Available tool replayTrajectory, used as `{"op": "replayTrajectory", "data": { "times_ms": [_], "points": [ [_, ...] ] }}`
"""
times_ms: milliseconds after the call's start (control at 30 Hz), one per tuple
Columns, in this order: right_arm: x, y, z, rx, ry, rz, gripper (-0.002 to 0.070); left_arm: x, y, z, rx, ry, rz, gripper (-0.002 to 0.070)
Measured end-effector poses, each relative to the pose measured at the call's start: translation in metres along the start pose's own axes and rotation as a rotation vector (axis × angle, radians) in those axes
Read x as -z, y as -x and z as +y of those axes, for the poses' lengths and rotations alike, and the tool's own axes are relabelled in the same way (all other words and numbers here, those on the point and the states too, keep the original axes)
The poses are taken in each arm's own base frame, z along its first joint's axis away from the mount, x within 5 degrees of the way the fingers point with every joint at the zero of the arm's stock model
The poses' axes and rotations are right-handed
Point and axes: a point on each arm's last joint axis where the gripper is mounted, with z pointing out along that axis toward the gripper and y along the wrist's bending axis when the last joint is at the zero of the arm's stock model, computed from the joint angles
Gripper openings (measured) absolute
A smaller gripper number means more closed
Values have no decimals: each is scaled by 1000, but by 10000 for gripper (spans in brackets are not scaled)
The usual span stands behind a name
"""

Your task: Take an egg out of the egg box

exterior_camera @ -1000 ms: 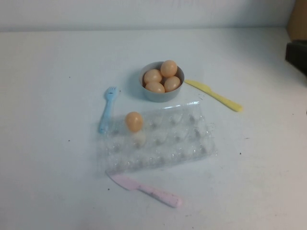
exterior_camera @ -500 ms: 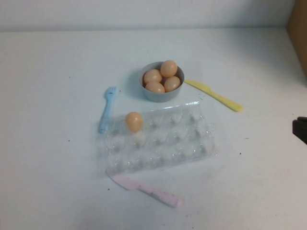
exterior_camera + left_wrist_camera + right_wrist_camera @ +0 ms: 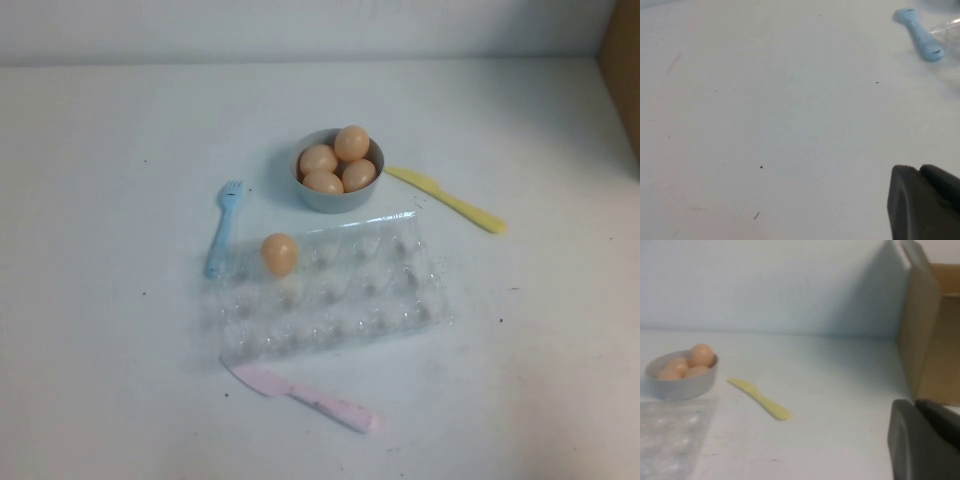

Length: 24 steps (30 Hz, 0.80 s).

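Egg (image 3: 280,254) sits in a cup at the ten o'clock corner of the egg box (image 3: 400,300), upright on its end, long axis roughly vertical, the only egg in the clear tray. Four more eggs fill the grey bowl (image 3: 312,195) just past the tray's twelve o'clock edge. A blue fork (image 3: 223,230) lies just off the tray towards nine o'clock, a yellow knife (image 3: 447,199) towards two o'clock, a pink knife (image 3: 305,397) along the six o'clock edge.

Neither arm shows from above. The left tool (image 3: 926,202) hovers over bare bench (image 3: 100,350), with the fork handle in sight at the far edge of its own view; it is fully closed. The right tool (image 3: 925,440) is fully closed and empty, out by the cardboard box (image 3: 932,335), with the tray's empty right side between it and the egg.

The egg lies on the tray's left side, so the left arm looks nearer.
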Motion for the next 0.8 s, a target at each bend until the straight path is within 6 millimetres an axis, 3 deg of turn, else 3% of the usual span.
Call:
{"op": "replayTrajectory", "data": {
  "times_ms": [167, 300, 533, 700, 800],
  "points": [
    [11, -23, -12, -70, -158, 3, -17, 0, 0, 0, 0, 0, 0, -3],
    [16, -27, -16, -89, -225, -15, -17, 0, 0, 0, 0, 0, 0, -3],
    [16, -36, -10, -94, -178, 92, -17, 0, 0, 0, 0, 0, 0, -3],
    [23, -54, -4, 96, -102, 281, -17, 0, 0, 0, 0, 0, 0, -3],
    [26, -55, -7, 34, -151, 271, -17, 0, 0, 0, 0, 0, 0, -3]
  ]
}}
